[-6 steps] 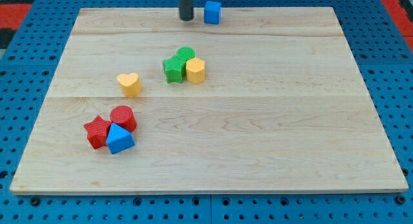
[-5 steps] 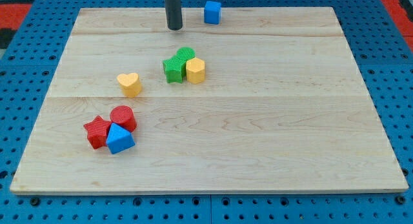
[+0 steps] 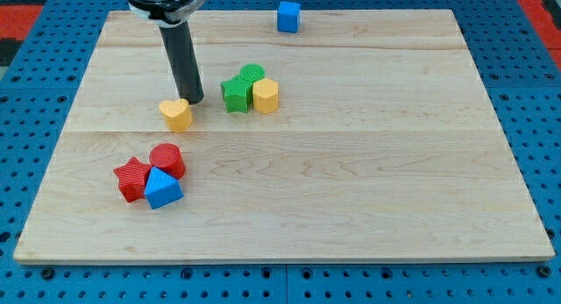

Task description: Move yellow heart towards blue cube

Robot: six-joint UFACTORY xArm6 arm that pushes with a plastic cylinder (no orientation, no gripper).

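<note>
My tip [image 3: 192,101] rests on the desk [image 3: 368,190] just beside the heart [image 3: 176,115], at its upper right edge and seemingly touching it; there is no pincer on this rod, so nothing opens, closes or grips. The heart lies immediately to the lower left of my tip, while the blue cube [image 3: 288,17] sits well apart toward the view's top right, at the far edge of the desk. That puts my tip on the wrong side: a push from here would likely drive the heart away from the cube. The better line, by this reading, is to circle to the heart's lower left and press through its centre, steering left of the green star [image 3: 235,94], the green block behind it [image 3: 253,74] and the yellow block [image 3: 266,95], which cluster close to the right of my tip. Farther off, toward the view's bottom left, the red star [image 3: 131,179], red cylinder [image 3: 166,159] and blue wedge [image 3: 162,190] huddle together. The desk is pale planked wood, bare across its right half, on a blue pegboard [image 3: 35,94]
</note>
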